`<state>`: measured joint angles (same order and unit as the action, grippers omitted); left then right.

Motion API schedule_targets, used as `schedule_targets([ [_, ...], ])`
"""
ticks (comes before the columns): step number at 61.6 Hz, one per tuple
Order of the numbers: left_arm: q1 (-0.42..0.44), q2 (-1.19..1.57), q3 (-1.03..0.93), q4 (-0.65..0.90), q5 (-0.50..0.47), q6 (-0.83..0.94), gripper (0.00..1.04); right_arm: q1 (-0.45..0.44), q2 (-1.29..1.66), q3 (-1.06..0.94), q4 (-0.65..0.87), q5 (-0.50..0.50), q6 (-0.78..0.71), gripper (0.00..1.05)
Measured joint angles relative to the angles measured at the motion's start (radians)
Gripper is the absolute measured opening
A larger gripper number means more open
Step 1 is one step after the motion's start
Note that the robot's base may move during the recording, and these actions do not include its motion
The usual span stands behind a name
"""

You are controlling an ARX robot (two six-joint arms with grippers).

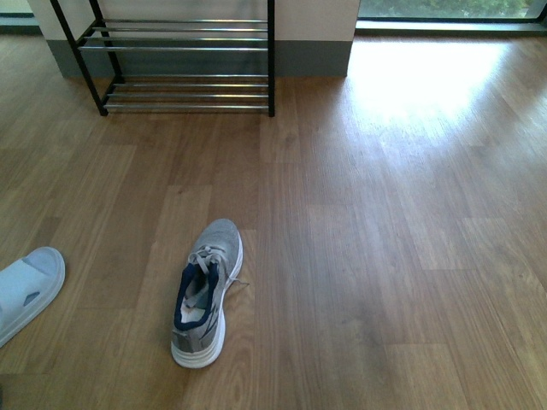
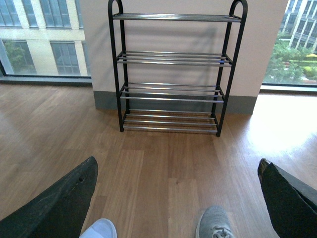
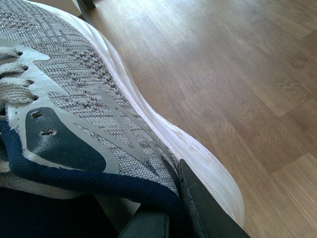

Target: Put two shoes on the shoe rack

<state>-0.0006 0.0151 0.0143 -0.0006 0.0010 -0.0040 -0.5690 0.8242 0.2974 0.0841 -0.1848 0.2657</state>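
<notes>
Main risk: your right pincer [image 3: 173, 215] has the held sneaker [image 3: 89, 94] only by the rim of its navy heel collar. One dark finger [image 3: 203, 213] presses the outer side and the other seems to sit inside the opening, so it is clamped on soft knit, not on the sole. That padding can fold, so expect the shoe to swing toe-down or slip out during the carry. You can't tell from the right wrist view whether this shoe is lifted or resting on the floor [image 1: 385, 256], and it does not show in the front view at all. Next risk is the shoe rack [image 2: 171, 58]: its tiers are spaced chrome bars, so a tilted sole could catch a bar on the way in or rock once released, and the white laces [image 3: 12, 91] could snag. The rack stands against the wall, well apart from the floor sneaker [image 1: 205, 295], which lies upright with its toe toward the rack. Your left pincer [image 2: 177, 163] is spread wide, holds nothing, touches nothing, and looks straight at the rack. The light blue slide sandal [image 1: 26, 286] lies near the floor sneaker and both toes show under that pincer, so a sloppy descent could take the wrong one.
</notes>
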Motion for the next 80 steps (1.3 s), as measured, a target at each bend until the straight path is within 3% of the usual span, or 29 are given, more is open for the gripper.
schedule_targets([
  [17,0.000,0.000,0.000,0.000,-0.002,0.000,0.95,0.001,0.001,0.000,0.000,-0.003,0.000,0.02],
  [22,-0.100,0.150,0.087,-0.209,-0.264,-0.068,0.95,0.001,0.001,0.000,0.000,-0.003,0.000,0.02],
  [25,-0.129,0.309,0.115,-0.227,-0.396,-0.091,0.95,0.001,0.001,0.000,0.000,-0.003,0.000,0.02],
  [26,-0.130,0.323,0.116,-0.223,-0.399,-0.092,0.95,0.001,0.001,0.000,0.000,-0.003,0.000,0.02],
  [30,-0.142,0.527,0.116,-0.128,-0.397,-0.097,0.95,0.001,0.001,0.000,0.000,-0.003,0.000,0.02],
  [35,-0.162,0.946,0.134,0.167,-0.389,-0.075,0.95,0.001,0.001,0.000,0.000,-0.003,0.000,0.02],
  [49,-0.234,1.804,0.322,0.652,-0.333,-0.015,0.95,0.001,0.001,0.000,0.000,-0.003,0.000,0.02],
  [63,-0.259,2.278,0.563,0.684,-0.278,-0.018,0.95,0.001,0.001,0.000,0.000,-0.003,0.000,0.02],
  [80,-0.284,2.562,0.831,0.610,-0.201,-0.019,0.95,0.001,0.001,0.000,0.000,-0.003,0.000,0.02],
])
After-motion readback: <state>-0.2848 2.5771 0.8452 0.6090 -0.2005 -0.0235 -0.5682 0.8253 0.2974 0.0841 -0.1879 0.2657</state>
